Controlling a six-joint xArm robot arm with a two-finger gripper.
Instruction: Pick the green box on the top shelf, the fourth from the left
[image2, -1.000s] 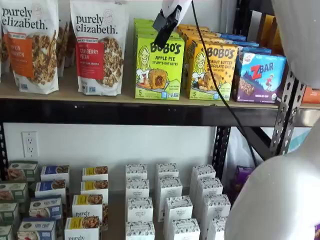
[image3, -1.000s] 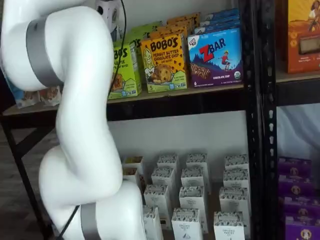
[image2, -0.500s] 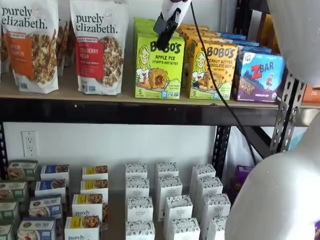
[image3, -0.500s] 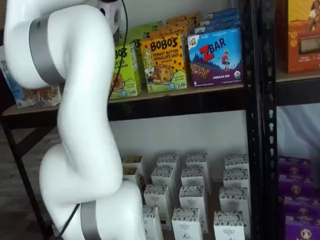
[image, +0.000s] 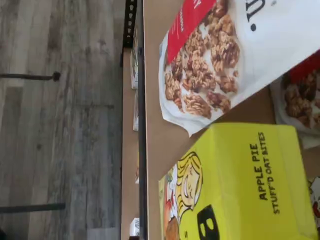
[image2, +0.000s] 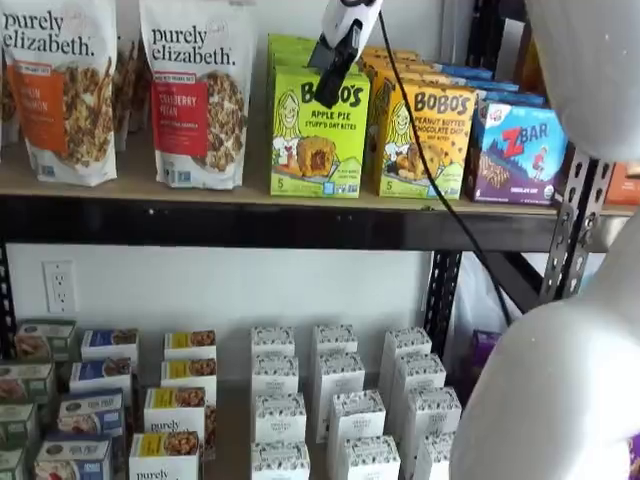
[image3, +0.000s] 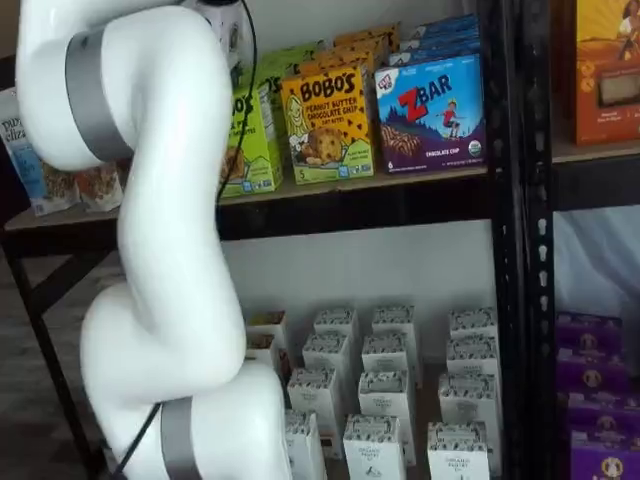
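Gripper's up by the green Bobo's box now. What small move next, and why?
Probably ease the gripper a little lower and in toward the green box. In a shelf view its black fingers hang in front of the box's top edge, with nothing held. The box stands upright on the top shelf, so the jaws should straddle its top before closing.
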